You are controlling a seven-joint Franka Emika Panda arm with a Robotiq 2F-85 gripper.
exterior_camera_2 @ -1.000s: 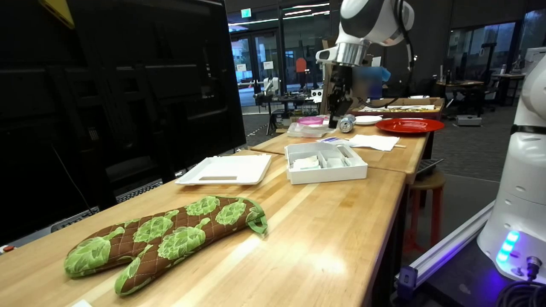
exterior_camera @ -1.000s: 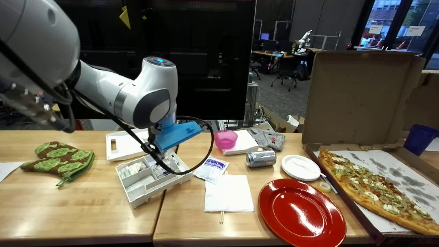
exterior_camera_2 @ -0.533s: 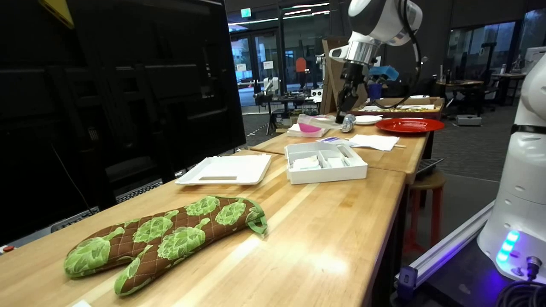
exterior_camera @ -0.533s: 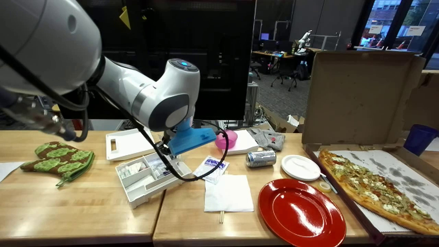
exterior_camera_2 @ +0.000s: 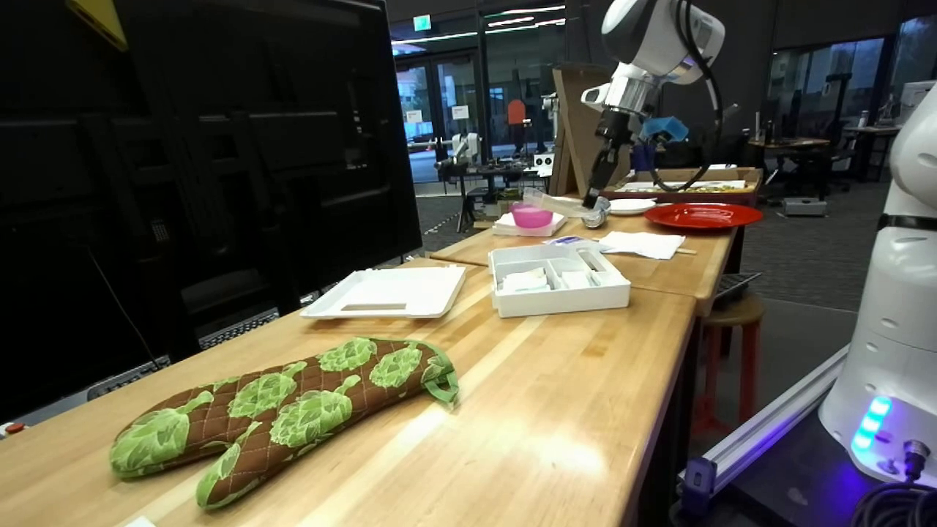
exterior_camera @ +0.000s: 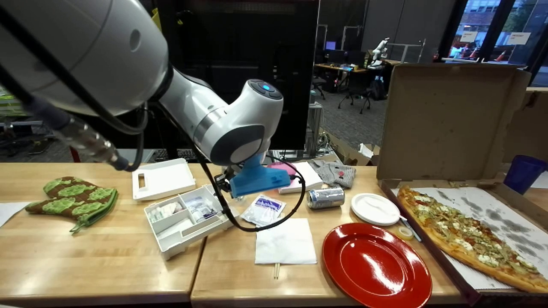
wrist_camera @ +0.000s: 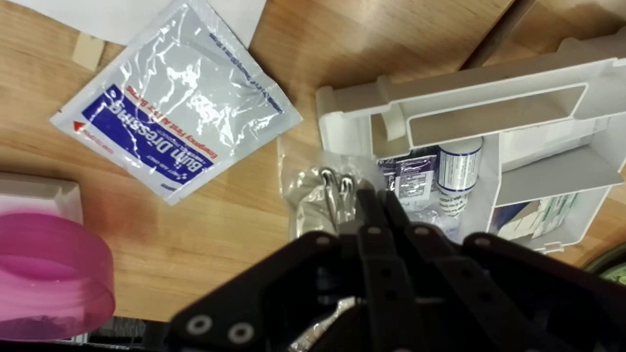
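A: Claw?
B: Claw (wrist_camera: 376, 193) pinched right together, tips on the edge of a clear bag (wrist_camera: 310, 208). A silvery thing (wrist_camera: 332, 195) in the bag, two bright curved ends showing; cannot tell what it is.
A: Bag's position?
B: Held up over the table (exterior_camera_2: 527, 410), between a white box (exterior_camera_2: 564, 298) and a pink bowl (exterior_camera_2: 532, 217). Wrist view: bag overlaps the box's corner; touching or merely in front, cannot tell. In an exterior view it slants out from the claw towards the bowl.
A: Box contents?
B: Split into compartments. One has a small bottle (wrist_camera: 458, 164), blue-edged label, with purple-and-white packets (wrist_camera: 415, 176) beside it. A divider parts two more: pale paper (wrist_camera: 552, 142) in one, slim wrapped strips (wrist_camera: 538, 217) in the other. White lid (exterior_camera: 167, 177) lies flat just beside the box.
A: Other side?
B: Foil packet (wrist_camera: 176, 107) flat on the table near the box, printed "Burn Dressing". Bowl sits on a white stack (exterior_camera: 310, 175). Silver can (exterior_camera: 325, 198) on its side, near the stack.
A: Far end?
B: Cardboard box (exterior_camera: 449, 119), flap raised, long piece of pizza (exterior_camera: 466, 235) along one side of it. Blue cup (exterior_camera: 524, 173) just behind; its inside is hidden. Red plate (exterior_camera: 376, 269) in front of the smaller white plates (exterior_camera: 374, 208).
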